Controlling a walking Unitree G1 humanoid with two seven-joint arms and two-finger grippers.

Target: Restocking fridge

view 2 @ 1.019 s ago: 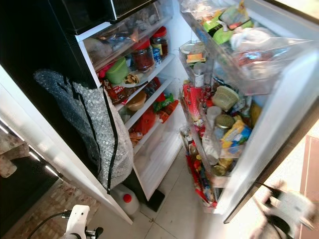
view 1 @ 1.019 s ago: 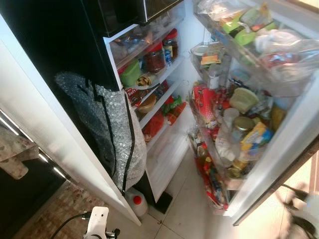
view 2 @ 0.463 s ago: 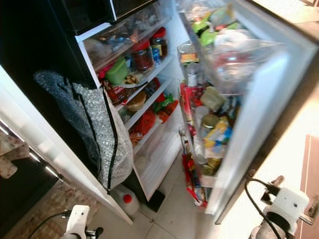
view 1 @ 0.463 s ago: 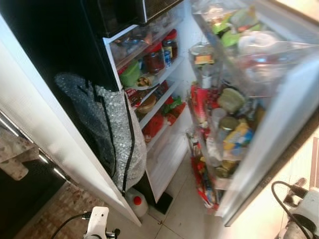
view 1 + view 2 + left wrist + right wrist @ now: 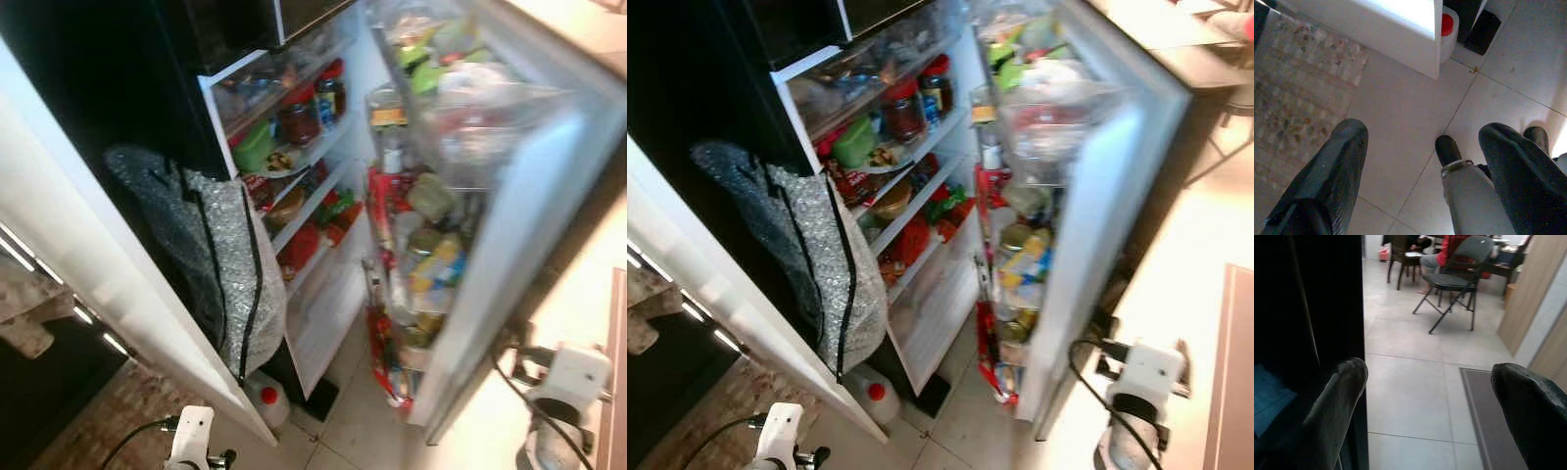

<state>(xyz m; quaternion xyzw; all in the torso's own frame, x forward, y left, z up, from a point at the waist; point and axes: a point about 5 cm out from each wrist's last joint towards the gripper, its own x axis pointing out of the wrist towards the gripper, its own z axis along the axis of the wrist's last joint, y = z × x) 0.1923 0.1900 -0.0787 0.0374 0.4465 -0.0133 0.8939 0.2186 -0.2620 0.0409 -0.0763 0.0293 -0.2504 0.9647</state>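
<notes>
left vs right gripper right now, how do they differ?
The left gripper hangs low over the floor tiles; the right gripper is raised beside the fridge door. The left points down at the floor; the right points out across the room toward a folding chair. Both have open, empty jaws.

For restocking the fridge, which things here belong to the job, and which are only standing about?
Job: fridge door, door racks full of food, shelves with jars, right tool open beside the door.

Not the job: bubble-wrap bag, red-capped jug on the floor, rug, folding chair, idle left tool.
</notes>
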